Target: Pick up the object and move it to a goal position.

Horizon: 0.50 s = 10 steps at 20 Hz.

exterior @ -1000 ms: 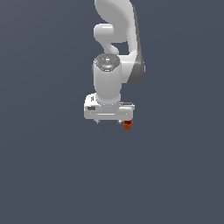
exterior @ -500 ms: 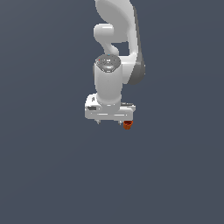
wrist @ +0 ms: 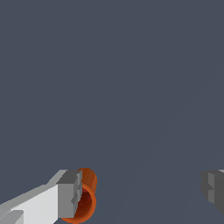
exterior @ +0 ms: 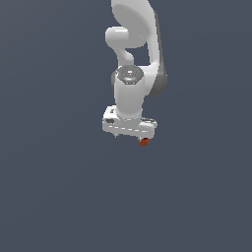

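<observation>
Since the two earlier exterior frames, the arm has moved: gripper shifted to the right and turned a little, towards the cup, over the flat grey ground [exterior: 59, 197], orange-red cup [exterior: 143, 141] still peeking out under the gripper's end toward the exterior view's right. My read: the arm is bringing the gripper over towards the cup, not yet closing, so the grasp step is still pending and the transport hasn't started.

Wrist view gives the real state. Fingers are spread wide apart, released, nothing clamped. One finger [wrist: 70, 194] sits above the cup [wrist: 84, 199], covering part of its open mouth; the other finger [wrist: 213, 187] is well apart across the gap, only partly in frame. The cup stands upright, open mouth facing the wrist camera, hollow visible. It's not centred between the fingers but under one of them.

Implication, as a judgement: closing from here would probably drag or tip the cup before the far finger arrives. It's a small cup standing upright, so it could tip. Re-centring first looks safer.

Counts:
- arms: one
- grippers: one, two fingers, both visible in the wrist view
- cups: one
- goal markers: none visible in either view, so I can't place the goal

Can't tell from the exterior view whether the cup rests on the ground.
</observation>
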{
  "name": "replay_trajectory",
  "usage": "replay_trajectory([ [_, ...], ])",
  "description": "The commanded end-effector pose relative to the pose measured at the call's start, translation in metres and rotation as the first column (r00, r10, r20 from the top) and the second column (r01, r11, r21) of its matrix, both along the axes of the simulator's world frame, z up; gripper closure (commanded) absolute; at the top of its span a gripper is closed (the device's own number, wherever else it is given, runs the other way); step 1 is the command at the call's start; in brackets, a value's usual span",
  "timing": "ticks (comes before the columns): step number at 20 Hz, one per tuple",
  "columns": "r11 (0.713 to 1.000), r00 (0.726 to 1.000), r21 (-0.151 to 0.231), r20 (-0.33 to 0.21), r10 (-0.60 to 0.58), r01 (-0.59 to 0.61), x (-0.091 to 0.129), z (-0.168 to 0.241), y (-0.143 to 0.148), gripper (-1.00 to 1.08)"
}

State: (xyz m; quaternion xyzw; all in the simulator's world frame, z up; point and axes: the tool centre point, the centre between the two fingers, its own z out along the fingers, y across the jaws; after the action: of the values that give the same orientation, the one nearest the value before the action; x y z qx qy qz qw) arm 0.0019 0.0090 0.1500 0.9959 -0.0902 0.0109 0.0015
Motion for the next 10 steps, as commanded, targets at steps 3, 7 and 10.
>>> replay_trajectory([
  [3, 0.996, 0.996, 0.004, -0.003, -0.088, 0.088, -0.008, -0.010, 0.015, -0.92],
  [7, 0.985, 0.985, 0.007, -0.007, -0.174, 0.174, -0.017, -0.020, 0.029, -0.92],
  [10, 0.971, 0.971, 0.008, -0.010, -0.238, 0.238, -0.024, -0.028, 0.039, -0.92],
])
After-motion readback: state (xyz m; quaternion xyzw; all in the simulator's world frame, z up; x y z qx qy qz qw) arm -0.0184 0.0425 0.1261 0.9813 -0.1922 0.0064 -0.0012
